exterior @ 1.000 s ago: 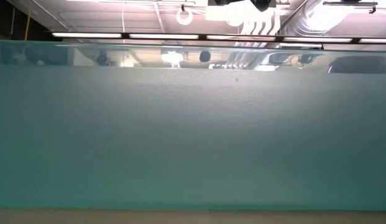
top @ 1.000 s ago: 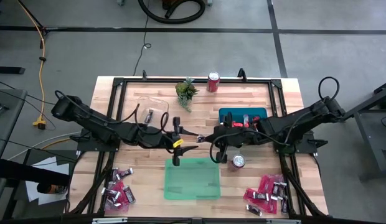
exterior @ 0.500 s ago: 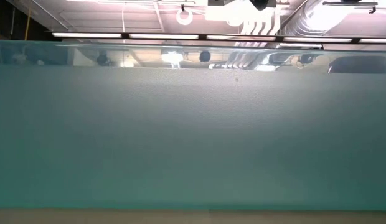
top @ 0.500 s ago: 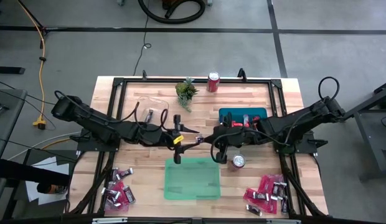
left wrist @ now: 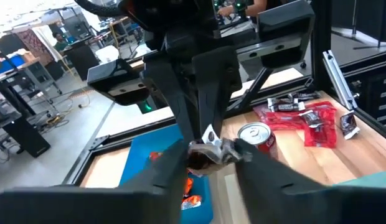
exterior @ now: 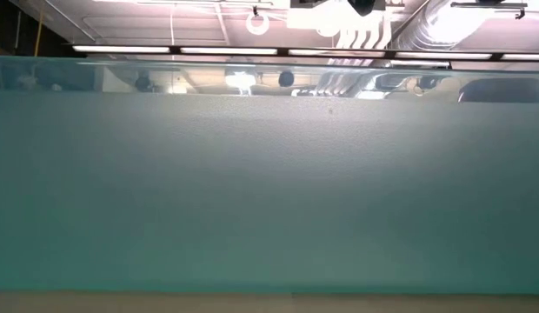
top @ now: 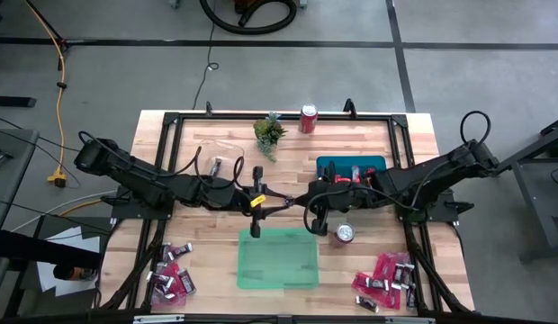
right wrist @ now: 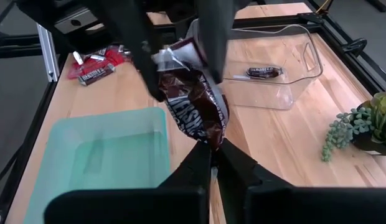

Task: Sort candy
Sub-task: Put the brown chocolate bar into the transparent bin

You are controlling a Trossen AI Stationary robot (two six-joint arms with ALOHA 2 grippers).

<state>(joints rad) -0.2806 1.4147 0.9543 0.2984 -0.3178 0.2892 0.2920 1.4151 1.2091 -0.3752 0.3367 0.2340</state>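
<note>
Wooden table (top: 216, 135) w/ black frame, seen from above: both arms reach to the centre, meeting just above the green tray (top: 279, 259). Blue tray (top: 328, 164) sits right of centre w/ a few red-orange packets (top: 349, 175) inside; clear tray (right wrist: 286, 81) left of centre holds one dark bar (right wrist: 263, 71). Red soda can (top: 345, 234) stands just right of the green tray, another can (top: 308, 118) at the far edge beside a small green plant (top: 269, 131). Loose candy lies in two heaps at the near corners: left pile (top: 172, 274), right pile (top: 389, 277).

Right gripper (right wrist: 211, 163), jaws closed, pinches the lower edge of a brown-and-silver chocolate bar (right wrist: 196, 109) held over the table between the trays. Left gripper (left wrist: 208, 160) meets the same bar at its other end; its fingers (left wrist: 168, 171) flank the wrapper and appear to touch it, but a firm grip can't be told. Low view shows mostly the tray wall, with the ceiling above.
</note>
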